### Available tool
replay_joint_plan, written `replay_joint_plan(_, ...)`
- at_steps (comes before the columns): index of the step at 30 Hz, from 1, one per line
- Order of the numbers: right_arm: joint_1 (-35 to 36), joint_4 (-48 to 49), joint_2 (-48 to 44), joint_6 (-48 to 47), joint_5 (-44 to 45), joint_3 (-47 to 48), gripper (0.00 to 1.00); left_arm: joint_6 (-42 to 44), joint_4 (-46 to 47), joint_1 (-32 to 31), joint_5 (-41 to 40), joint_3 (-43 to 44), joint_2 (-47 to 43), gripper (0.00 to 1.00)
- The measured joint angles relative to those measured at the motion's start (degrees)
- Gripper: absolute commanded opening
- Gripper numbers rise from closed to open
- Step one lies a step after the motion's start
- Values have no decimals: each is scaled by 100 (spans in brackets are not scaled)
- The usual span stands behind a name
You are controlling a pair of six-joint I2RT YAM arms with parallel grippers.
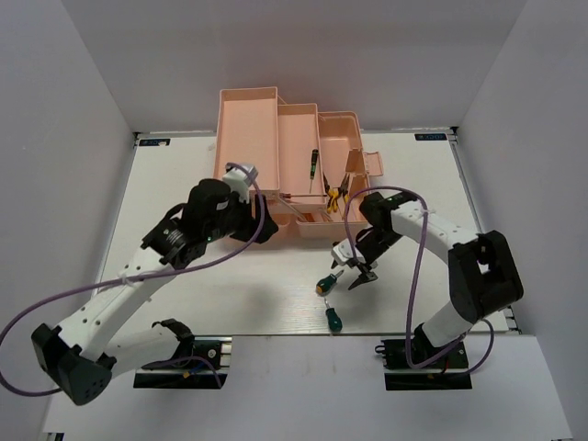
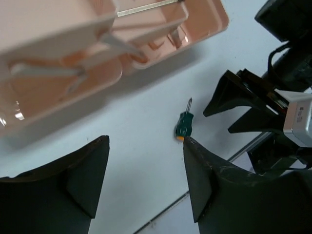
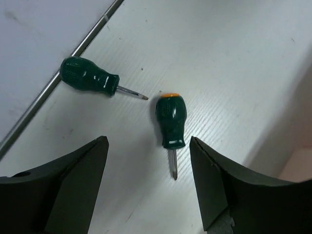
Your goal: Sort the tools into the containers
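Stubby screwdrivers, top view: orange-capped screwdriver (image 1: 328, 283) and plain green screwdriver (image 1: 334, 318) lie on the bench (image 1: 184, 175) before the toolbox (image 1: 248, 129); right arm (image 1: 432, 230) bends down over them, left arm (image 1: 138, 276) reaches to the toolbox.
Left wrist view: left fingers (image 2: 87, 180) apart, empty; orange-capped screwdriver just past one tip.
Right wrist view: right fingers (image 3: 78, 180) apart, empty; orange-capped screwdriver lies between them, untouched.

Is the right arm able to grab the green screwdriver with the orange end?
Probably yes. The right gripper hangs open right over that screwdriver, nothing lies between them, and the other green screwdriver lies apart from it.
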Motion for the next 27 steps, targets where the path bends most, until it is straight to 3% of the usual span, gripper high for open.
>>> replay_joint_plan(7,767,1272,439,693,560,-310,71,-570,-313,-103,66,-1097,-837,73)
replay_joint_plan(11,1104,2135,612,1318,914,-483,61,-664,-437,-177,96,-1150,-955,70)
replay_joint_plan(12,1169,2341,627,1497,1005,-533,54,-682,-439,-179,105,-1150,-979,68)
replay_joint_plan(13,1228,2542,629,1670,1095,-581,49,-688,-439,-192,114,-1150,-997,64)
replay_joint_plan(14,1272,2712,629,1810,1172,-621,43,-699,-437,-210,129,-1150,-1003,48)
replay_joint_plan(15,1318,2870,629,1971,1246,-647,29,-715,-435,-214,151,-1152,-1003,39)
replay_joint_plan(17,1353,3032,623,2232,1305,-649,15,-702,-404,-247,197,-1167,-970,21)
replay_joint_plan(18,1355,3075,623,2328,1320,-649,9,-717,-367,-273,225,-1178,-938,19)
replay_joint_plan(19,1351,3075,621,2380,1325,-645,0,-706,-313,-315,258,-1204,-896,19)
replay_joint_plan(22,1287,2695,514,2653,1281,-496,0,-708,-205,-431,385,-1270,-739,22)
replay_joint_plan(26,1058,1849,74,3777,1064,649,0,-807,116,-531,481,-1578,-726,56)
replay_joint_plan(27,1008,1777,9,4085,1005,1115,0,-850,212,-544,492,-1705,-785,58)
